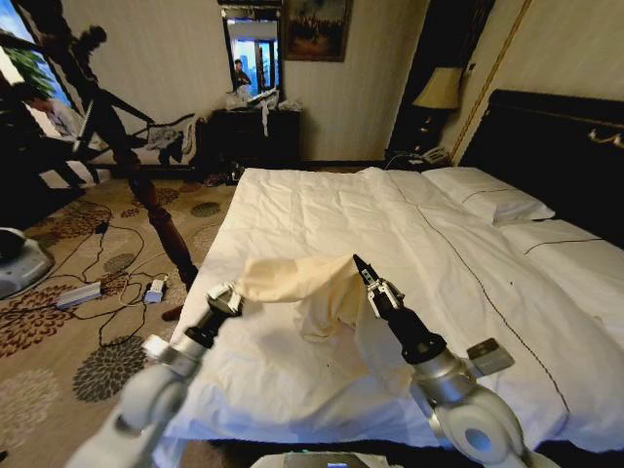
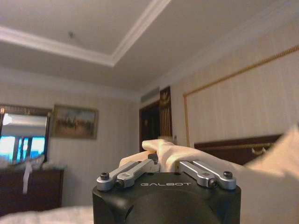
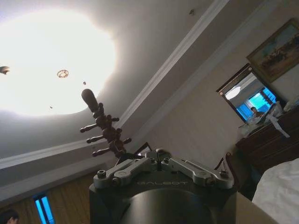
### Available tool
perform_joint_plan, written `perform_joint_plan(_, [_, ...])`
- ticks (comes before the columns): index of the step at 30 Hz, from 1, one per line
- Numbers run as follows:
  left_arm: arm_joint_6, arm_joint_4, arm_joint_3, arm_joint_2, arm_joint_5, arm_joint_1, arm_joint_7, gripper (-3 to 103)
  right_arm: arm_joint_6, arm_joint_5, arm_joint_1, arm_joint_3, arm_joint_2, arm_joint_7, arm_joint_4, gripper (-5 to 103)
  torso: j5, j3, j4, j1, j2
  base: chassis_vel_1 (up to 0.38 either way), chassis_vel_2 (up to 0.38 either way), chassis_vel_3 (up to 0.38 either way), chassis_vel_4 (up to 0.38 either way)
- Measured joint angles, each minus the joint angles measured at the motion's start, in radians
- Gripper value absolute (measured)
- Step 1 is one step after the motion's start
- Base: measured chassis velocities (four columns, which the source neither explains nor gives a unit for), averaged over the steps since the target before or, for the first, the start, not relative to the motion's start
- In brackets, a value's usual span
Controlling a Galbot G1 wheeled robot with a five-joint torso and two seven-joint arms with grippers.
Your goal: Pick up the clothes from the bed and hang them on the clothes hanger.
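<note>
The bed (image 1: 409,244), with its wrinkled white cover, fills most of the scene from the near edge to the dark headboard at the far right. To its left, on the patterned carpet, leans a tall dark turned-wood stand (image 1: 146,185); its knobbed top also rises against the ceiling in the right wrist view (image 3: 105,126).

The clothes (image 1: 307,288), a cream garment, are already off the bedding at their upper edge. That edge is stretched between the two arms over the near part of the bed, while the lower folds hang down and appear to touch the cover.

The left pincer (image 1: 226,295) holds the left end: in the left wrist view its fingers (image 2: 140,168) are drawn in on a bunch of cream fabric (image 2: 168,151). The right pincer (image 1: 363,268) meets the right end of the raised edge, its tips together at the cloth; the grip looks closed on the fabric, though the contact itself is small.

So the pick-up looks largely done. Hanging is not yet done, and the clothes hanger is the dark stand left of the bed.
</note>
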Motion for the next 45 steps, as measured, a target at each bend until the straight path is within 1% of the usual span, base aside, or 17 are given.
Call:
perform_joint_plan(5, [0.076, -0.108, -0.156, 0.045, -0.173, -0.015, -0.032, 1, -0.010, 0.010, -0.023, 0.008, -0.026, -0.014, 0.000, 0, 0.0001, 0.000, -0.0001, 0.000, 0.000, 0.000, 0.000, 0.000, 0.000])
perform_joint_plan(8, [0.091, -0.117, -0.192, 0.050, -0.212, -0.020, -0.047, 1, -0.013, 0.018, -0.025, 0.016, -0.036, -0.020, 0.000, 0, 0.0001, 0.000, -0.0001, 0.000, 0.000, 0.000, 0.000, 0.000, 0.000])
perform_joint_plan(10, [0.110, -0.119, -0.285, 0.067, -0.296, -0.035, -0.069, 1, -0.017, 0.034, -0.022, 0.029, -0.056, -0.025, 0.000, 0, -0.0002, 0.000, 0.0000, 0.000, 0.000, 0.000, 0.000, 0.000, 0.000])
perform_joint_plan(12, [0.113, -0.119, -0.312, 0.073, -0.318, -0.038, -0.073, 1, -0.018, 0.036, -0.021, 0.029, -0.060, -0.025, 0.000, 0, -0.0002, 0.000, -0.0001, 0.000, 0.000, 0.000, 0.000, 0.000, 0.000])
perform_joint_plan(13, [0.122, -0.119, -0.385, 0.086, -0.368, -0.045, -0.085, 1, -0.021, 0.037, -0.013, 0.029, -0.067, -0.024, 0.000, 0, 0.0000, 0.000, -0.0001, 0.000, 0.000, 0.000, 0.000, 0.000, 0.000])
perform_joint_plan(16, [0.124, -0.088, -0.453, 0.096, -0.365, -0.048, -0.097, 1, -0.028, 0.037, 0.006, 0.018, -0.069, -0.001, 0.000, 0, 0.0006, 0.000, 0.0001, 0.000, 0.000, 0.000, 0.000, 0.000, 0.000])
perform_joint_plan(19, [0.129, 0.047, -0.449, 0.096, -0.218, -0.042, -0.098, 1, -0.035, 0.032, 0.052, -0.026, -0.063, 0.034, -0.007, 0, -0.0001, 0.000, 0.0001, 0.000, 0.000, 0.000, 0.000, 0.000, 0.000])
perform_joint_plan(20, [0.131, 0.110, -0.413, 0.090, -0.128, -0.039, -0.102, 1, -0.043, 0.023, 0.075, -0.053, -0.055, 0.045, -0.041, 0, -0.0005, 0.000, -0.0001, 0.000, 0.000, 0.000, 0.000, 0.000, 0.000])
perform_joint_plan(23, [0.129, 0.173, -0.362, 0.078, -0.047, -0.033, -0.097, 1, -0.052, 0.009, 0.103, -0.089, -0.046, 0.052, -0.087, 0, -0.0007, 0.000, 0.0000, 0.000, 0.000, 0.000, 0.000, 0.000, 0.000])
perform_joint_plan(26, [0.126, 0.311, -0.201, 0.027, 0.067, -0.047, -0.083, 1, -0.074, -0.027, 0.175, -0.197, -0.008, 0.091, -0.205, 0, 0.0001, 0.000, 0.0001, 0.000, 0.000, 0.000, 0.000, 0.000, 0.000])
perform_joint_plan(28, [0.126, 0.338, -0.179, 0.018, 0.090, -0.056, -0.085, 1, -0.078, -0.028, 0.185, -0.209, 0.003, 0.108, -0.224, 0, 0.0001, 0.000, 0.0000, 0.000, 0.000, 0.000, 0.000, 0.000, 0.000])
perform_joint_plan(32, [0.126, 0.572, -0.075, -0.035, 0.235, -0.145, -0.134, 1, -0.207, -0.027, 0.187, -0.224, 0.040, 0.355, -0.282, 16, -0.0001, 0.000, -0.0001, 0.000, 0.000, 0.000, 0.000, 0.000, 0.000])
perform_joint_plan(33, [0.126, 0.572, -0.075, -0.035, 0.235, -0.145, -0.134, 1, -0.207, -0.027, 0.187, -0.224, 0.040, 0.355, -0.282, 16, -0.0001, 0.000, -0.0001, 0.000, 0.000, 0.000, 0.000, 0.000, 0.000])
perform_joint_plan(36, [0.128, 0.690, -0.049, -0.049, 0.268, -0.188, -0.177, 1, -0.258, -0.005, 0.128, -0.238, 0.040, 0.461, -0.260, 33, -0.0001, 0.000, -0.0004, 0.000, 0.000, 0.000, 0.000, 0.000, 0.000])
perform_joint_plan(39, [0.126, 0.735, -0.036, -0.052, 0.276, -0.198, -0.194, -1, -0.277, 0.004, 0.102, -0.263, 0.052, 0.514, -0.246, 38, -0.0001, 0.000, -0.0002, 0.000, 0.000, 0.000, 0.000, 0.000, 0.000])
perform_joint_plan(42, [0.146, 0.748, -0.021, -0.047, 0.282, -0.182, -0.210, 14, -0.321, 0.037, 0.074, -0.305, 0.078, 0.624, -0.213, 54, 0.0001, 0.000, -0.0002, 0.000, 0.000, 0.000, 0.000, 0.000, 0.000])
perform_joint_plan(45, [0.180, 0.717, -0.017, -0.027, 0.309, -0.137, -0.215, 19, -0.363, 0.062, 0.035, -0.328, 0.084, 0.708, -0.178, 60, -0.0001, 0.000, 0.0001, 0.000, 0.000, 0.000, 0.000, 0.000, 0.000])
